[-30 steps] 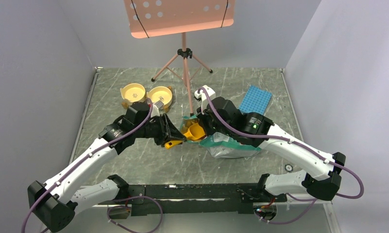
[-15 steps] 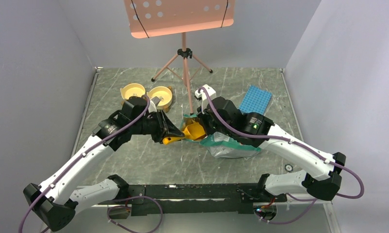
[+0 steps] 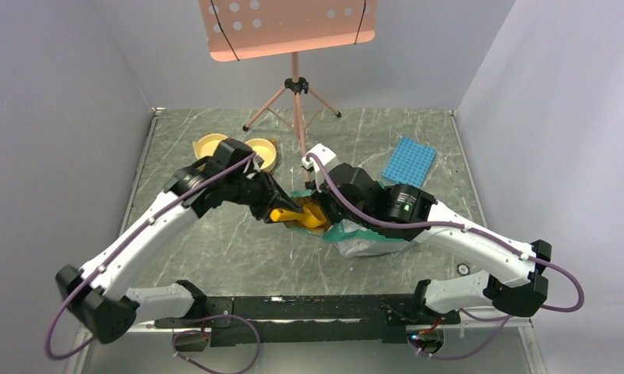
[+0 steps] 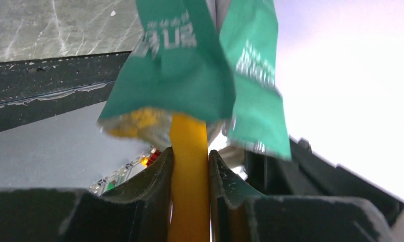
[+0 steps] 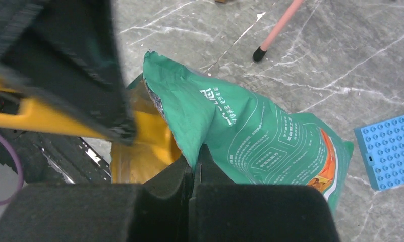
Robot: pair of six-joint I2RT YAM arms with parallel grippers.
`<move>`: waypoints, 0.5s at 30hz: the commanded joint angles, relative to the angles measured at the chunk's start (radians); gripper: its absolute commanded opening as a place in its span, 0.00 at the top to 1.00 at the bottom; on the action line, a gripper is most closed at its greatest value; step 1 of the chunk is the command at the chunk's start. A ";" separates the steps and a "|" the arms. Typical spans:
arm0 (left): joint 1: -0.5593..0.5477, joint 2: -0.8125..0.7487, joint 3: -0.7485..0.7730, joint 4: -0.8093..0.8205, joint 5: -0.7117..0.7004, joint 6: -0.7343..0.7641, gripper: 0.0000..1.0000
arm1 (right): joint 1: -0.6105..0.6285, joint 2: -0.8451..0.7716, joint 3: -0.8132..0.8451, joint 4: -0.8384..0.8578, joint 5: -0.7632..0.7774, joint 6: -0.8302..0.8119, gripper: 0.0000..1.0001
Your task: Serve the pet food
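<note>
My left gripper (image 3: pixel 282 212) is shut on the handle of the yellow scoop (image 3: pixel 302 215). The handle shows clamped between the jaws in the left wrist view (image 4: pixel 189 166). The scoop's bowl sits inside the open mouth of the teal-green bag (image 3: pixel 364 234), which hangs in front of the left wrist camera (image 4: pixel 182 75). My right gripper (image 3: pixel 322 204) is shut on the bag's upper edge (image 5: pixel 189 126) and holds the mouth open; the scoop (image 5: pixel 144 138) lies just left of its jaws. The pet food is hidden inside the bag.
Two yellow bowls (image 3: pixel 211 146) (image 3: pixel 262 149) stand behind my left arm. A pink music stand's tripod (image 3: pixel 297 101) is at the back centre; one foot (image 5: pixel 260 53) is near the bag. A blue studded plate (image 3: pixel 410 160) lies at the back right.
My left arm has risen and swung toward the bag, pushing the scoop farther into its mouth. My right gripper has stayed almost in place with the bag's edge.
</note>
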 commanded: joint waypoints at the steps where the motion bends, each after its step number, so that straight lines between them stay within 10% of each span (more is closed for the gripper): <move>1: -0.017 0.096 0.086 -0.103 -0.087 -0.137 1.00 | 0.043 -0.022 0.137 0.194 -0.059 0.009 1.00; 15: -0.132 0.394 -0.127 0.598 -0.086 0.135 1.00 | -0.201 -0.182 0.015 0.277 -0.316 0.289 1.00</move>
